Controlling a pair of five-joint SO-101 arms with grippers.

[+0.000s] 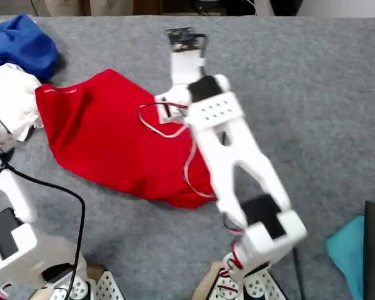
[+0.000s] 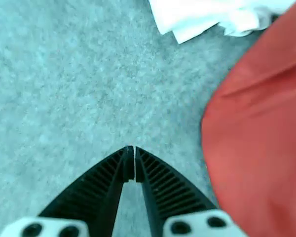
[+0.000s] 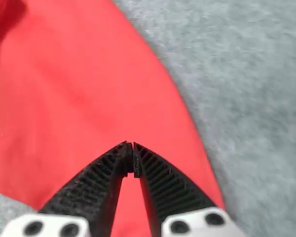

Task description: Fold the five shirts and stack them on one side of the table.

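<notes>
Grey table (image 1: 312, 94). Red shirt (image 1: 106, 137) lies spread out, directly under the right gripper (image 3: 132, 150). Its jaws are closed, tips together over the cloth near its edge; can't tell if it pinches any fabric. Left gripper (image 2: 134, 155) closed, empty, over bare table. Red shirt just beside it, white shirt (image 2: 207, 17) ahead of its tips. Blue shirt (image 1: 22, 44) lies beyond the white, well apart from both grippers.

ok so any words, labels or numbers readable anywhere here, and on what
None can be read.
The red shirt, white shirt, blue shirt and grey table show no print.
The right arm and left arm bear no legible marking.
</notes>
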